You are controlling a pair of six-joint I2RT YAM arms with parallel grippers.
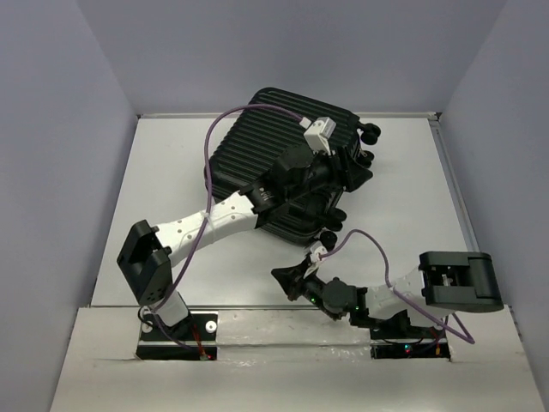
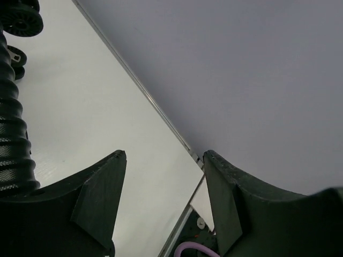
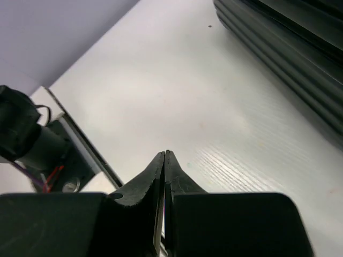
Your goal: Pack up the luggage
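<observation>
The luggage (image 1: 257, 150) is a black ribbed hard-shell suitcase lying closed and flat at the back middle of the table, wheels (image 1: 371, 133) on its right side. My left gripper (image 1: 357, 170) reaches over its right edge, open and empty. In the left wrist view the gripper (image 2: 163, 155) looks past the suitcase's ribbed edge (image 2: 10, 134) and a wheel (image 2: 21, 19) toward the right wall. My right gripper (image 1: 280, 276) is shut and empty, low over the table in front of the suitcase. In the right wrist view (image 3: 165, 154) the ribbed shell (image 3: 289, 43) is at the upper right.
White table (image 1: 163, 197) with a raised rim and grey walls on three sides. The left arm's base (image 3: 32, 144) shows at the left of the right wrist view. The right arm's purple cable (image 1: 377, 249) loops over the table in front of the suitcase.
</observation>
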